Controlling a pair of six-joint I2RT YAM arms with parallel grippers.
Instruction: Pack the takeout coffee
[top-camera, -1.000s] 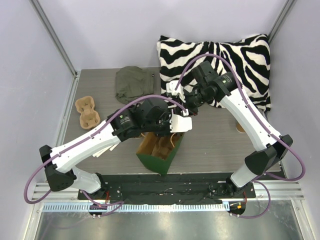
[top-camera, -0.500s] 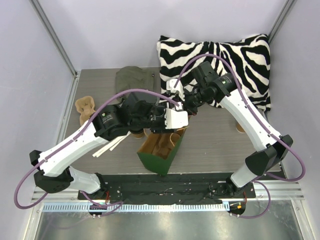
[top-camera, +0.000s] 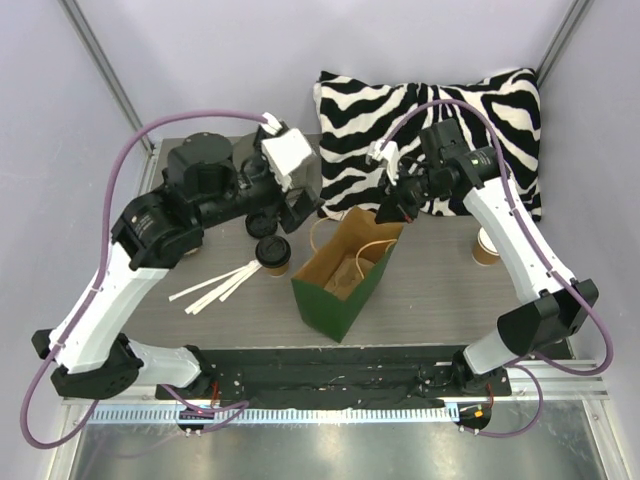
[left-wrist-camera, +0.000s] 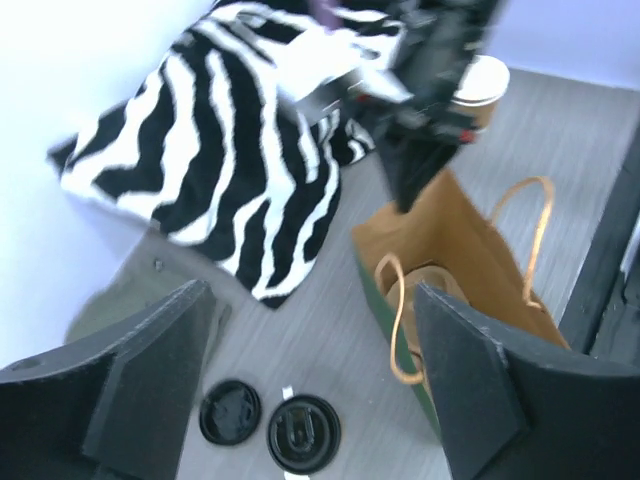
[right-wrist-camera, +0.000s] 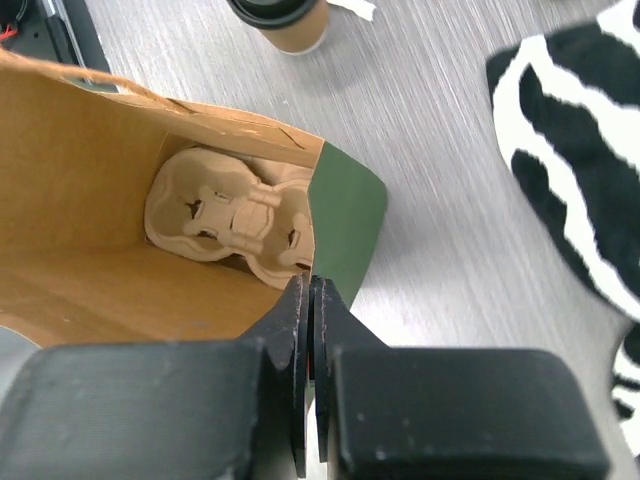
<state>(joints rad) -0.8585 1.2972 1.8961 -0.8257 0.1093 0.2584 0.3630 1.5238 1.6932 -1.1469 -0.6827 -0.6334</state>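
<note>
Top external view: the takeout coffee (top-camera: 272, 252) stands upright on the table (top-camera: 440, 290), black lid on, just left of the green bag (top-camera: 327, 312) and outside it, with the ends of a few white strips (top-camera: 215, 290) lying by its near-left side. The left gripper (left-wrist-camera: 308, 300) hangs above that spot with its jaws spread wide. The left wrist view shows both fingers (left-wrist-camera: 150, 385) far apart with nothing between them, and the lidded cup is on the table below. Just beside the cup lies a flat black disc (left-wrist-camera: 229, 417), probably a loose lid, though the blur makes that uncertain. The bag stands open near the middle of the table, its brown inside and its handles showing. The right gripper (top-camera: 392, 212) is at the bag's far rim, and in the right wrist view its fingers (right-wrist-camera: 295, 330) are pressed together on the edge of the bag wall, pinching it. Down inside the bag lies a tan pulp tray (right-wrist-camera: 228, 212). A second tan cup (top-camera: 485, 247), white inside and without a lid, stands at the right side of the table, well apart from the bag. A zebra-striped pillow (top-camera: 440, 110) lies at the far right.
</note>
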